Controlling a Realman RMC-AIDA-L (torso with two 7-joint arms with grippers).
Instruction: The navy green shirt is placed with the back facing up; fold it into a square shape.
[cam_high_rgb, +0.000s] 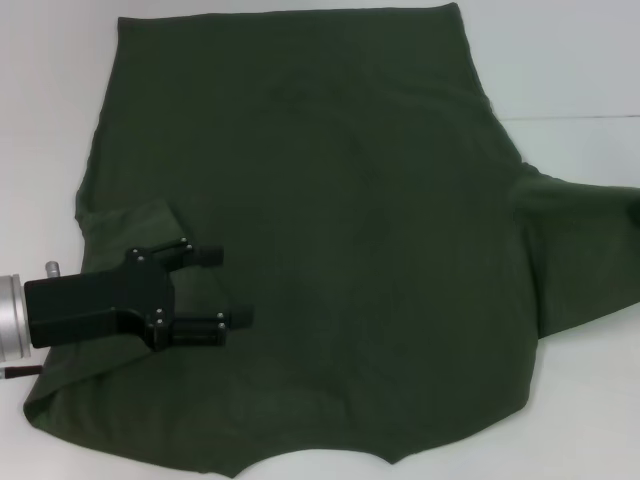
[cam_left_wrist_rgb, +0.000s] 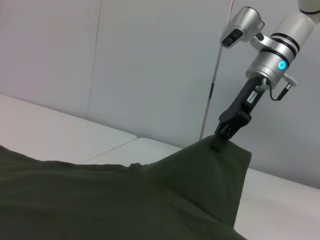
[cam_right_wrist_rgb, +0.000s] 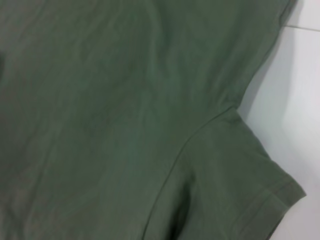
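The head camera looks steeply down on the shirt; the left wrist camera skims low across it; the right wrist camera hovers close above its sleeve.

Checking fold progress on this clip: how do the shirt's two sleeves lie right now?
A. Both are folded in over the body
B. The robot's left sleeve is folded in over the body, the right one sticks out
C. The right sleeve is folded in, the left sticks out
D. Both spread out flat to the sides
B. On the shirt, the left sleeve lies folded inward beside the left gripper, while the right sleeve sticks out sideways.
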